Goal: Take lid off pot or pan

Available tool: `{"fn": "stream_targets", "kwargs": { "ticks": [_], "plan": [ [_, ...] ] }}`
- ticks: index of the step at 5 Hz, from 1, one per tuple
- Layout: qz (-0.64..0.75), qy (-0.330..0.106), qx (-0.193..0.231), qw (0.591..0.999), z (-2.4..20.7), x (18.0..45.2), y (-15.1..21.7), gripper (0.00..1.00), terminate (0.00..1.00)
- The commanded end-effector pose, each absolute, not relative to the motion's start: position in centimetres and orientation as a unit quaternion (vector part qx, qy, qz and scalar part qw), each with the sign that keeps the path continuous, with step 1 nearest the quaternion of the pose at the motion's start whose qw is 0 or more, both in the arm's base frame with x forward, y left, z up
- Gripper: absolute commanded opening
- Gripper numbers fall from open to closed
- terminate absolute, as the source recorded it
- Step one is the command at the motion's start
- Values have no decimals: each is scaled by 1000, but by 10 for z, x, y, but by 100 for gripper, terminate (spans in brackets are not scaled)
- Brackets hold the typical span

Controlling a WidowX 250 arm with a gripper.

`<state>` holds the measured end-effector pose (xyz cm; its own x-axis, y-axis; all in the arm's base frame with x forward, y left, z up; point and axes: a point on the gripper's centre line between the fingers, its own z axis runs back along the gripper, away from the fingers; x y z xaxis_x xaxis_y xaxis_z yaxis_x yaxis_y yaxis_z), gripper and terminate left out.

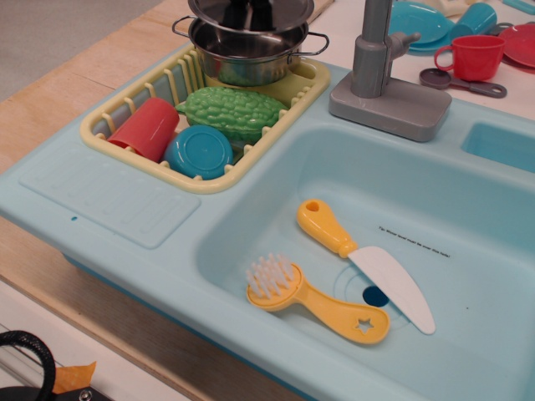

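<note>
Gripper (249, 12) at top edge, mostly cropped; dark fingers (261, 16) clenched on the knob of the lid (288, 12). Lid hangs just above the pot (247, 52), apart from its rim. Pot sits at back end of yellow rack (135, 147).

Lid (251, 12) raised clear of pot (248, 55), narrow gap between; grey faucet (380, 67) crowds the right side, green gourd (233, 113) sits just in front; left side seems open
</note>
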<state>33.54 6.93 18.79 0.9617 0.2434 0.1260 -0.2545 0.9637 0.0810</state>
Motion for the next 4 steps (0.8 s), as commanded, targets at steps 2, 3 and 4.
{"fn": "stream_targets", "kwargs": {
  "ticks": [2,3,4],
  "plan": [
    [227,-77,44,970,192,267,67,0,0],
    [255,-77,42,963,190,248,68,0,0],
    [276,-81,38,957,182,236,71,0,0]
  ]
}}
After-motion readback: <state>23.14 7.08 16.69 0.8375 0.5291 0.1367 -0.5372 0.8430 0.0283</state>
